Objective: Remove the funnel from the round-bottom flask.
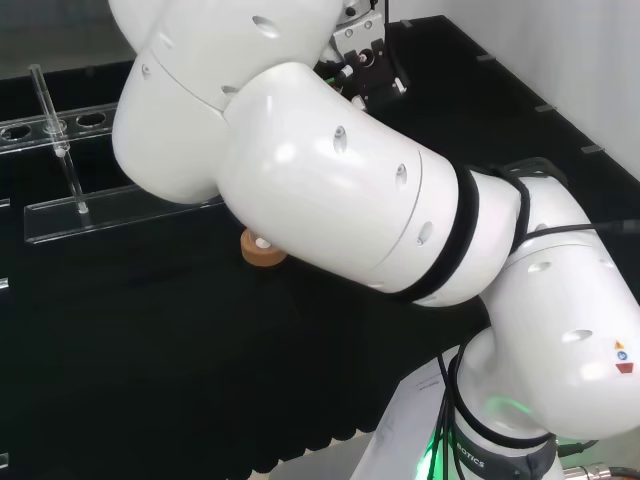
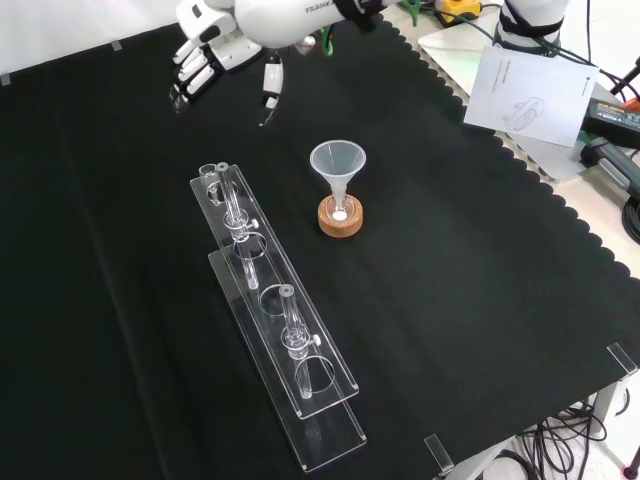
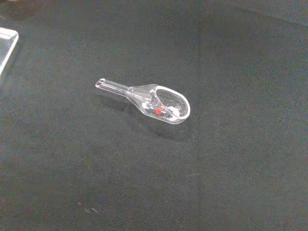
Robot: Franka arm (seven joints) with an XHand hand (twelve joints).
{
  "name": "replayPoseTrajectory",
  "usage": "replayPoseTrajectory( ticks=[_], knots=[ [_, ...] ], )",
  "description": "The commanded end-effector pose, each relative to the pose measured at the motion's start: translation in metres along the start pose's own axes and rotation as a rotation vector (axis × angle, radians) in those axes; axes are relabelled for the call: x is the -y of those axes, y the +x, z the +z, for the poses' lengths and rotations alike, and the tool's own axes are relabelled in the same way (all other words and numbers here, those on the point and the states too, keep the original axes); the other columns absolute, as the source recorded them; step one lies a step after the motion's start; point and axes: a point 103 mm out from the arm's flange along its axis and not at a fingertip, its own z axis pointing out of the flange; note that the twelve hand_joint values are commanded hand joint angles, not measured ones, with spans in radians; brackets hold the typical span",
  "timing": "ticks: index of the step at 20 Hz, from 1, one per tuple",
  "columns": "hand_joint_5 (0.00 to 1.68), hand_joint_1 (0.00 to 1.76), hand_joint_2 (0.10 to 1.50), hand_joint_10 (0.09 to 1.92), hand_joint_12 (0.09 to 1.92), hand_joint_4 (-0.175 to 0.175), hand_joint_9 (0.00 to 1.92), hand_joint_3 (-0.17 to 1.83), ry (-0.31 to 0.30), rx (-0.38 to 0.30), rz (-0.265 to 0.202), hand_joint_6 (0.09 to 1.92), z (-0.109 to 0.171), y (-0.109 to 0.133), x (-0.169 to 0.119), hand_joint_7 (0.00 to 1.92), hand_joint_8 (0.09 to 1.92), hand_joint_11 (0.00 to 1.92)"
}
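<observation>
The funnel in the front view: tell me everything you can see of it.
The clear plastic-looking funnel stands upright, its wide round mouth up and empty, its narrow stem running down into the middle of the round cork ring stand. The flask under it is hard to make out. The black and white hand is apart from it, fingers relaxed.

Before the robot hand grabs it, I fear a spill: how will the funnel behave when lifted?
The funnel looks thin, clear, probably light and slippery. Its wide cone tops a narrow stem over the cork stand, so a sideways nudge may tip it.
</observation>
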Motion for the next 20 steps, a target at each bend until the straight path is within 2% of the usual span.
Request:
replayPoseTrajectory(
  ticks=[1,8,13,20],
  knots=[
    [0.33,0.60,0.68,0.63,1.35,-0.014,0.44,0.30,-0.003,0.026,0.014,0.09,-0.016,-0.005,0.036,0.17,0.63,0.29],
    [0.34,0.61,0.68,0.63,1.34,-0.015,0.46,0.30,-0.016,0.049,0.007,0.09,-0.032,0.017,0.068,0.19,0.63,0.30],
    [0.32,0.60,0.68,0.63,1.35,-0.012,0.50,0.29,-0.018,0.016,-0.034,0.09,-0.043,0.031,0.095,0.24,0.64,0.33],
    [0.26,0.56,0.68,0.62,1.36,-0.010,0.51,0.29,0.012,0.010,-0.048,0.09,-0.046,0.058,0.126,0.22,0.64,0.38]
  ],
)
